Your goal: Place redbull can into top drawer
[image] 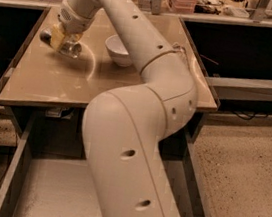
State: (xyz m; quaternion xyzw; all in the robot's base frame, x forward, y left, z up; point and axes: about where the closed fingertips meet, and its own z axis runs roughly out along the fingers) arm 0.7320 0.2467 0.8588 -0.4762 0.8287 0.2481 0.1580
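The redbull can [72, 49] is a slim silver can held tilted on its side just above the back left of the tan tabletop [54, 81]. My gripper [60, 41] reaches down onto it from the long white arm, and its yellowish fingers are closed around the can's middle. One dark end of the can pokes out to the left. The top drawer [46, 191] stands pulled open below the table's front edge, with a pale grey bottom and thick grey side walls. The arm's large lower link hides much of the drawer.
A white bowl [118, 50] sits on the table just right of the gripper. A bit of clear plastic bottle [180, 49] peeks out behind the arm's elbow near the right edge. Counters with clutter run along the back. Speckled floor lies to the right.
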